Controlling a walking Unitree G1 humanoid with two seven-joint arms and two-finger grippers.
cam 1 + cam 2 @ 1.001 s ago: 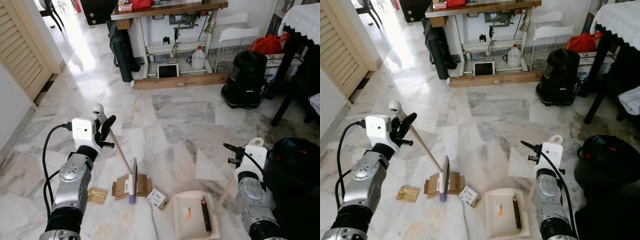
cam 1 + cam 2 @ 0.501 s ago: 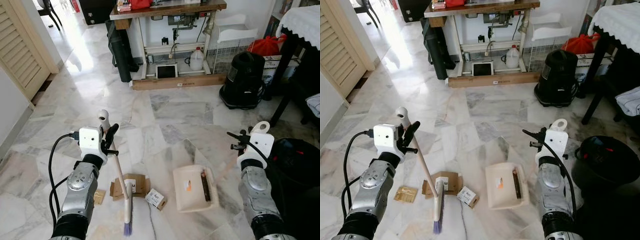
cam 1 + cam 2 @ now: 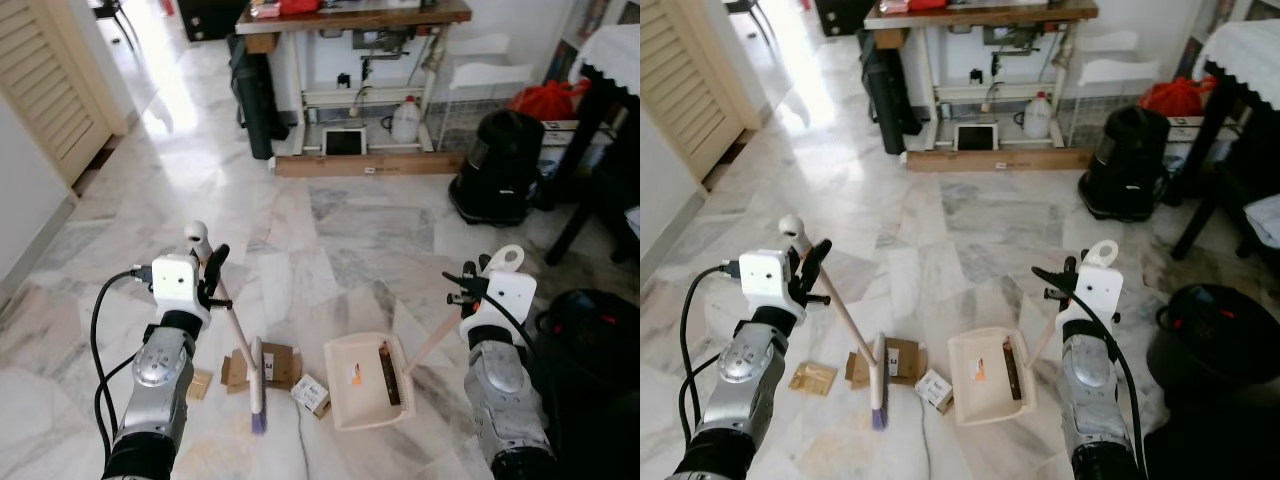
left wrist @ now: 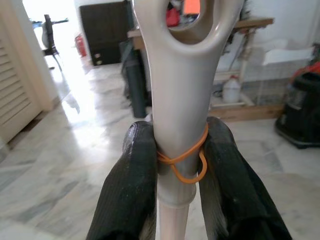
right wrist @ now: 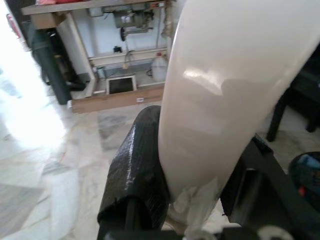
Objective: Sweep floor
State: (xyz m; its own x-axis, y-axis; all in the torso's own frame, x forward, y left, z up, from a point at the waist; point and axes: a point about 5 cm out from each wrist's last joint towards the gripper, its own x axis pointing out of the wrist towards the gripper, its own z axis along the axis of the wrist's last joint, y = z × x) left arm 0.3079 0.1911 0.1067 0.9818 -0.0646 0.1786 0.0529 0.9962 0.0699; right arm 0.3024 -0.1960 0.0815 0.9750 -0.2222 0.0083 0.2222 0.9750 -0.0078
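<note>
My left gripper is shut on the top of a cream broom handle, just under its hanging loop, where an orange rubber band is wound. The broom slants down to its brush head, which rests on the marble floor against flat cardboard scraps. A small printed box and a tan scrap lie beside them. My right gripper is shut on the long cream handle of a dustpan. The pan sits flat just right of the box, with a dark strip inside.
A black vacuum cleaner stands at the far right, and a black bin is close to my right arm. A sewing table with a wooden plank below closes the back. A louvred door is on the left.
The brush head was drawn back towards me, then returned to the near side of the cardboard. The dustpan slid forward and left, closer to the small box. The camera shifted slightly.
</note>
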